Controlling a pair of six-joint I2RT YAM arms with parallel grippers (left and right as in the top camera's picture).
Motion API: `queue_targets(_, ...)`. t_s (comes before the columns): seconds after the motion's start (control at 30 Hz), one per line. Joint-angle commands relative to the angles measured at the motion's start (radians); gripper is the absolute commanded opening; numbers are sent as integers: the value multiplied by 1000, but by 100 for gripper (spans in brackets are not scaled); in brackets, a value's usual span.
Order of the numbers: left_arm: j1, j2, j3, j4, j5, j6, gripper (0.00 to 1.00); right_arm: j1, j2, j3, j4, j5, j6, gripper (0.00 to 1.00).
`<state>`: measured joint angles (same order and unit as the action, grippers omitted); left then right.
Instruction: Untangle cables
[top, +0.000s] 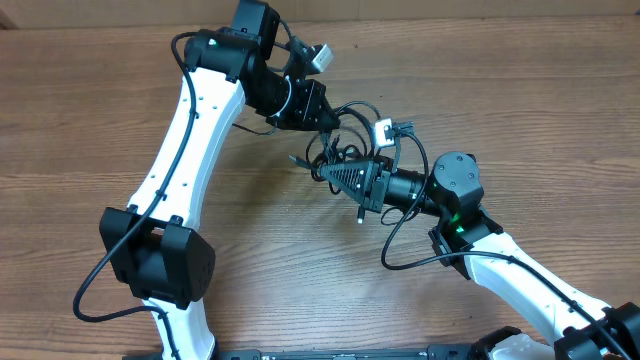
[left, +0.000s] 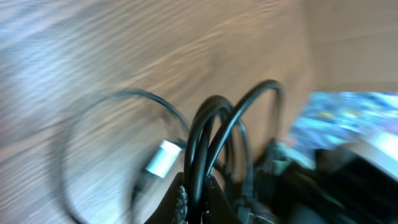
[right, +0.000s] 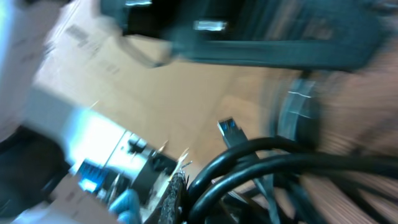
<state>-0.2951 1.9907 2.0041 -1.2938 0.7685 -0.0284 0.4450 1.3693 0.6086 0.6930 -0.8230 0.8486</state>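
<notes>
Cables (top: 352, 138): one knotted bundle mid-table, strung between my two claws. My left gripper (top: 326, 118) was pinched on several loops. My right gripper (top: 338, 176) was clamped on strands from the opposite side. Opposed holds, I judged, for drawing the knot apart. Wood-grain table (top: 90, 120); cardboard (top: 480, 8) beyond.

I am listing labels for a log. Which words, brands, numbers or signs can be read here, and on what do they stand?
None can be read.
Cardboard box, right wrist view: dark printed label, too blurred to read.
Blue package, left wrist view: coloured print, too blurred to read.
Cables and table: no marks show.
</notes>
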Motion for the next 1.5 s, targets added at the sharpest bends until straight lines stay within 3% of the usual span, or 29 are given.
queue_targets(0.0,-10,-10,20,16,-235,-67,4,5,-1,25,90,-193,-2,4)
queue_targets(0.2,-10,-7,20,-5,-374,-110,4,-35,-1,25,317,-196,120,4)
queue_targets(0.3,-9,-7,20,-38,-554,-134,4,-174,-1,25,427,-196,203,4)
queue_targets(0.4,-10,-7,20,-72,-595,-192,4,-299,-1,25,363,-153,199,4)
queue_targets(0.6,-13,-7,20,-124,-605,-195,4,-499,-1,25,209,-37,199,4)
queue_targets(0.7,-13,-7,20,-115,-502,-197,4,-520,-1,25,93,-8,198,4)
queue_targets(0.83,-13,-7,20,-29,-317,-196,4,-494,-1,25,-46,-21,190,18)
queue_targets(1.0,-13,-7,20,72,-84,-153,4,-369,-1,24,-237,-83,37,30)
queue_targets(1.07,-14,-7,20,75,-60,-133,4,-291,0,25,-307,-51,-48,35)
queue_targets(1.23,-20,-7,20,80,91,-68,4,-163,0,25,-266,41,-73,42)
queue_targets(1.47,-34,-7,20,87,227,-52,4,-51,0,25,-256,179,-73,43)
